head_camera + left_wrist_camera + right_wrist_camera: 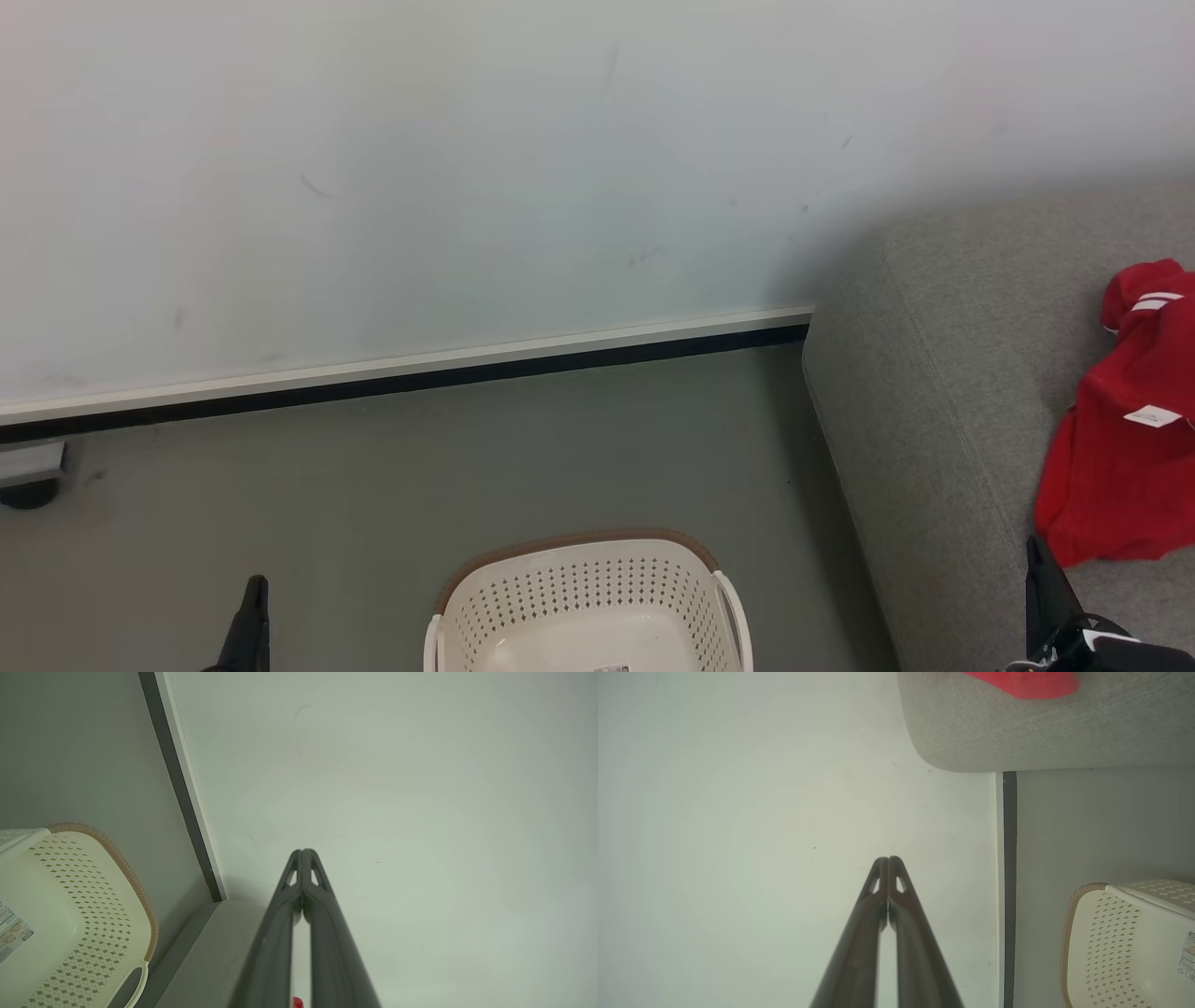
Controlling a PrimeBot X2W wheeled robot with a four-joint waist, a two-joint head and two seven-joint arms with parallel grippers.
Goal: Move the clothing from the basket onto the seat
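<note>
The red clothing [1125, 429] with white stripes and a white label lies on the grey seat [943, 392] at the right edge of the head view; a red edge of it [1027, 683] tops the right wrist view. The cream basket [588, 607] with a brown rim stands on the floor at bottom centre, with only a sticker visible on its bottom. My left gripper [252, 621] is at the lower left, shut on nothing, its tips [302, 851] together. My right gripper [1038, 569] is shut beside the clothing's lower edge, tips [888, 859] touching.
A pale wall [467, 187] with a white and black skirting board [401, 378] runs behind the grey floor [373, 485]. A small grey fixture [28, 471] sits at the far left by the wall. The basket [70, 914] and the seat's corner [971, 732] appear in the wrist views.
</note>
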